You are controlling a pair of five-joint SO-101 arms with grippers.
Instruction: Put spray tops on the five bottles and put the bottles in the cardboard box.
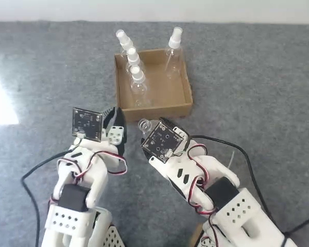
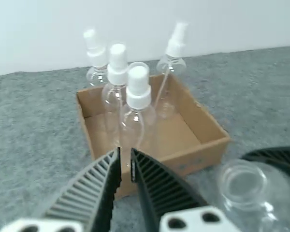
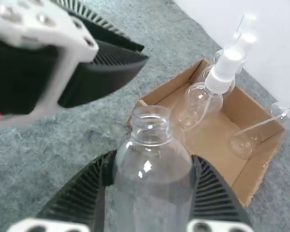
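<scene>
The uncapped bottle (image 3: 150,128), clear plastic with an open neck, sits upright between the ribbed fingers of the right gripper (image 3: 152,166), which is clamped on its shoulders from both sides. Its lower body is cut off at the edge of the right wrist view, and in the high view the arm's camera board hides all but the neck. It is just in front of the cardboard box (image 1: 154,109), near the front wall and outside it.

The left gripper (image 2: 125,154) hovers just in front of the box too, beside the held bottle. Its jaws are drawn almost together, with only a thin slit between them and nothing in it.

Two bottles with spray tops stand inside the box along its left wall, the nearer bottle (image 1: 139,85) ahead of the second bottle (image 1: 133,60). A third bottle (image 1: 173,49) with a spray top is at the box's back right corner, its dip tube showing through the clear wall; it seems to be inside. A fourth bottle (image 1: 122,40) is at the back left corner, and it is hard to tell whether it stands inside or just behind the back wall. The box rests on a grey carpeted table (image 1: 257,77).
</scene>
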